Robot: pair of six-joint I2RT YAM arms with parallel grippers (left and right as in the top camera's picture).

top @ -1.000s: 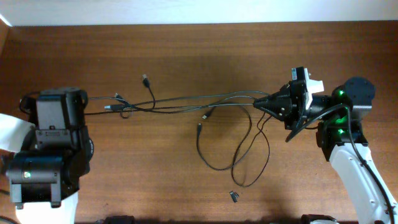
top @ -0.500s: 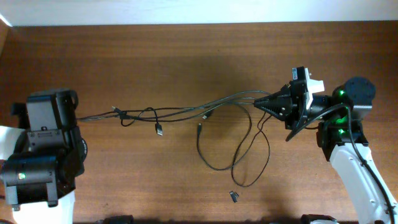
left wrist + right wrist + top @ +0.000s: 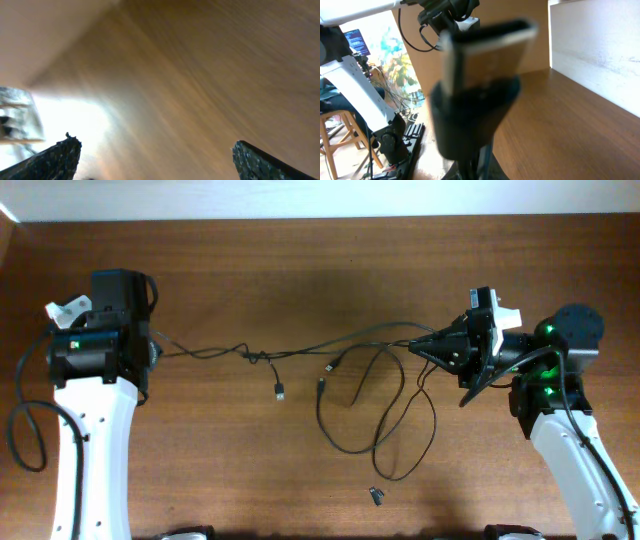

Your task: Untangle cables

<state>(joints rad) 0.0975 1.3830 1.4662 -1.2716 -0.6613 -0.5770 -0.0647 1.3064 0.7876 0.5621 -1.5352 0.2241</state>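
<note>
Three thin black cables [image 3: 319,412] are lying tangled across the brown wooden table [image 3: 300,270], the right gripper [image 3: 418,348] is clamping their ends, likely as an anchor, and the left gripper [image 3: 155,147] is hovering wide open, empty.

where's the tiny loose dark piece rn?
Overhead: loose dark piece lies near the table's front edge, right of centre, just below the cables' lowest loop.
</note>
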